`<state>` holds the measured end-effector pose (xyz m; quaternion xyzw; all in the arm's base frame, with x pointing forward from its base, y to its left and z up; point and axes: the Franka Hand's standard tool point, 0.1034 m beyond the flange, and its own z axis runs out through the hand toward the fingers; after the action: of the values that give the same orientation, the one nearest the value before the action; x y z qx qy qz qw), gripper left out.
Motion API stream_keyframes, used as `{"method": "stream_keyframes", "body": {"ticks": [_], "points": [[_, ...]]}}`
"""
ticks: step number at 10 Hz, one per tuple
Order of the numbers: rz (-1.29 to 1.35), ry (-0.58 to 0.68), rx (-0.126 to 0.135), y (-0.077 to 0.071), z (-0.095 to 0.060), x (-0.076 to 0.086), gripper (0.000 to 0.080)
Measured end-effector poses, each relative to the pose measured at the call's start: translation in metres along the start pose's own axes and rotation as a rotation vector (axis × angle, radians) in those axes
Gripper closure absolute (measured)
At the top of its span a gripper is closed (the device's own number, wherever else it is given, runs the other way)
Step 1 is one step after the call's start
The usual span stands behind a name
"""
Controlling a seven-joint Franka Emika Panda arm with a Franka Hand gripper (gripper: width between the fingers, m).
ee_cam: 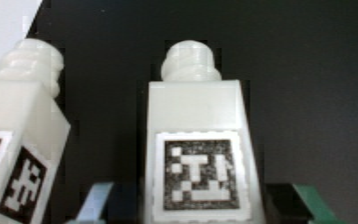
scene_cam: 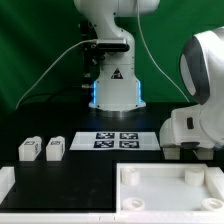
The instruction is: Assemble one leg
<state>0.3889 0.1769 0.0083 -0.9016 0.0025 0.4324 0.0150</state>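
In the wrist view a white leg (ee_cam: 201,125) with a black-and-white tag lies between my fingers, its rounded peg end pointing away. My gripper (ee_cam: 202,208) is closed on the leg, and one finger (ee_cam: 101,205) presses on each side of it. A second leg (ee_cam: 23,130) lies right beside it. In the exterior view my gripper (scene_cam: 186,150) is low over the table at the exterior view's right, and its fingertips are hidden behind the hand, while the lower parts of these two legs show just below it. Two more legs (scene_cam: 29,150) (scene_cam: 54,150) lie at the exterior view's left.
The marker board (scene_cam: 118,139) lies mid-table in front of the arm's base (scene_cam: 115,95). The large white panel (scene_cam: 165,175) with corner holes lies at the front right. A white raised edge (scene_cam: 6,183) sits at the front left.
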Motion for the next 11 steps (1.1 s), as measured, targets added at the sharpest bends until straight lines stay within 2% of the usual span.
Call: {"method": "stream_keyframes", "body": {"ticks": [6,7,9,10,11], "points": [[0.000,0.001,0.000,0.000,-0.001,0.000,0.0508],[-0.014,0.013,-0.004,0.001,-0.012,-0.003,0.0508],[-0.054,0.083,0.011,0.008,-0.057,-0.013,0.0508],[-0.067,0.213,0.023,0.010,-0.084,-0.012,0.0508],[-0.081,0.351,0.021,0.014,-0.110,-0.021,0.0508]]}}
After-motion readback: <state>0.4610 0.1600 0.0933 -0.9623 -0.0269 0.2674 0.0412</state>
